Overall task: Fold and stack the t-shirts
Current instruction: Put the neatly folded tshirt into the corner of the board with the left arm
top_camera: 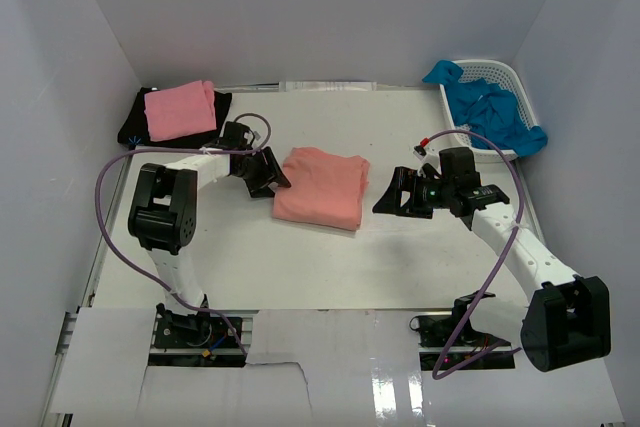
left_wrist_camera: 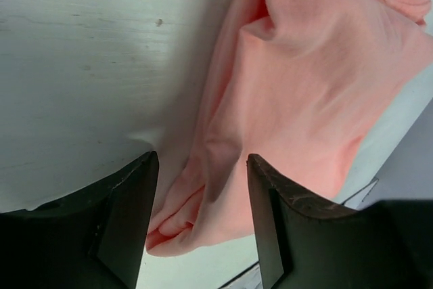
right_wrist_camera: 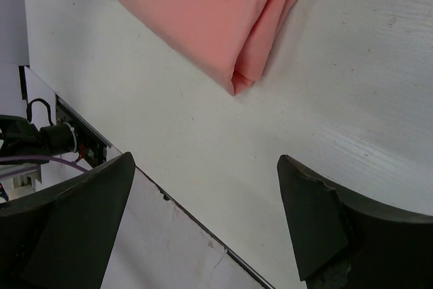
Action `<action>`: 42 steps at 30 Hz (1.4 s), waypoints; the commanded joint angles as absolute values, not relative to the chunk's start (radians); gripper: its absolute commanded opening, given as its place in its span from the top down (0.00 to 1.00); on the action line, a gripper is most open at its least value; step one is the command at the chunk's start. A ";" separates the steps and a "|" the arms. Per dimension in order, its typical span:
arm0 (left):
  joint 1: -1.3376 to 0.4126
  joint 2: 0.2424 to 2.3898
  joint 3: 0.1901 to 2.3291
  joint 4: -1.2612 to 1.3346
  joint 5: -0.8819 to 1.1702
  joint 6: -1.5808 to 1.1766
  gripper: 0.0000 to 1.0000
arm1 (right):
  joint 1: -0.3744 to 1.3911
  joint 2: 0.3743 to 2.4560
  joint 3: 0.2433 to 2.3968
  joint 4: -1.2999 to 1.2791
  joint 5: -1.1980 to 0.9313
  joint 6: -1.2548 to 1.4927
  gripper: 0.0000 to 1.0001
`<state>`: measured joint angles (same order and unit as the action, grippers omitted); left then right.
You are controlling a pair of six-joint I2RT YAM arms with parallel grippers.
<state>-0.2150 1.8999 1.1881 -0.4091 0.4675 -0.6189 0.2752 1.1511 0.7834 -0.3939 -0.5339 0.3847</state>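
Left gripper (top_camera: 268,176), jaws apart, empty, straddles left edge of salmon t-shirt (top_camera: 322,187). Right gripper (top_camera: 391,194) wide open, empty, off its right edge, farther away.

A white table (top_camera: 300,267) is enclosed on three sides by plain pale walls (top_camera: 320,7), evenly lit

We noted left arm (top_camera: 165,202) bent sharply at elbow, forearm reaching inward, wrist tipped down. Left gripper (top_camera: 272,183) pointed down, jaws parted, not clamped. Right arm (top_camera: 520,247) stretched forward and inward from base. Right gripper (top_camera: 388,197) aimed left, jaws spread wide. We saw both grippers facing each other, well apart.
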 commanded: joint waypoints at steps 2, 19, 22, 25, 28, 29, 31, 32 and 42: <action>-0.213 1.865 1.183 -0.417 0.402 -0.626 0.32 | 0.270 1.138 0.819 -0.393 -0.551 0.382 0.08; -0.281 2.072 1.238 -0.388 0.436 -0.597 0.39 | 0.270 1.132 0.824 -0.403 -0.545 0.385 0.07; -0.281 2.091 1.241 -0.402 0.430 -0.595 0.68 | 0.270 1.127 0.824 -0.407 -0.541 0.385 0.08; -0.279 2.094 1.246 -0.416 0.394 -0.594 1.00 | 0.270 1.126 0.827 -0.408 -0.545 0.385 0.08; -0.272 2.108 1.258 -0.422 0.397 -0.600 1.00 | 0.270 1.123 0.830 -0.410 -0.546 0.387 0.08; -0.267 2.120 1.275 -0.422 0.397 -0.603 1.00 | 0.270 1.123 0.830 -0.410 -0.548 0.385 0.07; -0.250 2.137 1.305 -0.425 0.403 -0.601 1.00 | 0.270 1.121 0.828 -0.410 -0.548 0.385 0.07; -0.244 2.166 1.360 -0.431 0.402 -0.600 1.00 | 0.270 1.120 0.828 -0.410 -0.548 0.385 0.07; -0.101 2.518 2.119 -0.630 0.463 -0.514 1.00 | 0.270 1.086 0.819 -0.428 -0.548 0.383 0.07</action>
<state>-0.1669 2.4351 1.9465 -0.5468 0.5720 -0.5842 0.2752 1.1160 0.7837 -0.4160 -0.5339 0.3851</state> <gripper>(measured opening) 0.035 0.927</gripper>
